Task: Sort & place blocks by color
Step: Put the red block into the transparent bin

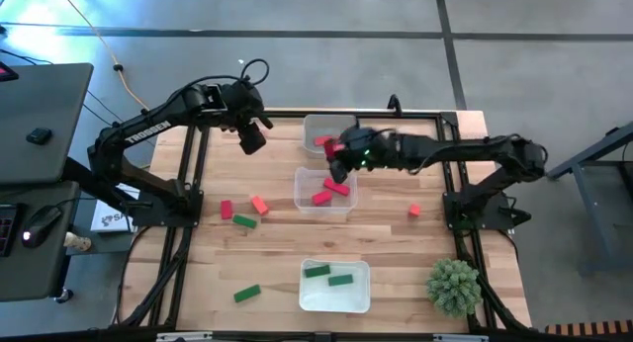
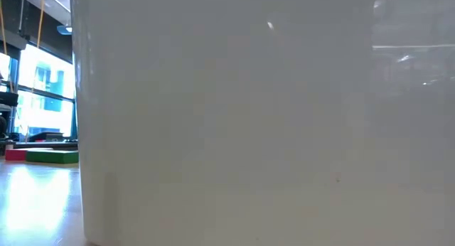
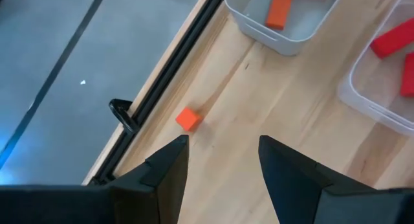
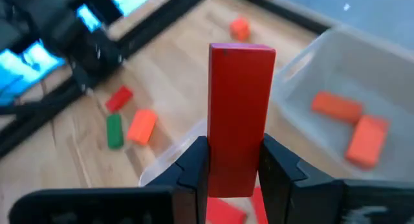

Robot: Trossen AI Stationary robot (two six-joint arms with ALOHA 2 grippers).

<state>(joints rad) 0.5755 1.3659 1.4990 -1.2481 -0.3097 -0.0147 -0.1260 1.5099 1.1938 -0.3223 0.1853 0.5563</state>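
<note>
My right gripper (image 1: 338, 162) is shut on a deep red bar (image 4: 239, 101) above the middle clear tray (image 1: 301, 196), which holds red blocks (image 1: 329, 192). The far tray (image 1: 344, 123) holds orange blocks (image 4: 352, 123). The near tray (image 1: 358, 295) holds green blocks (image 1: 328, 275). My left gripper (image 1: 252, 136) hangs open over the table's far-left part, above an orange cube (image 3: 188, 119) lying on the wood. Loose red (image 1: 226, 210), orange (image 1: 259, 204) and green (image 1: 244, 221) blocks lie left of the middle tray. Another green bar (image 1: 247, 294) and an orange-red cube (image 1: 413, 211) also lie loose. My right gripper pinches the deep red bar between its two fingers (image 4: 194, 169) by its lower end (image 4: 234, 175). The bar lies along the fingers, and its free end (image 4: 241, 56) juts out past the fingertips. It is lifted clear over the trays.
A spiky green plant ball (image 1: 453, 286) sits at the near-right corner. A black frame rail (image 3: 165, 81) runs along the table's far edge. In the low view a white tray wall (image 2: 227, 118) fills most of the picture; red and green blocks (image 2: 43, 156) show at its left.
</note>
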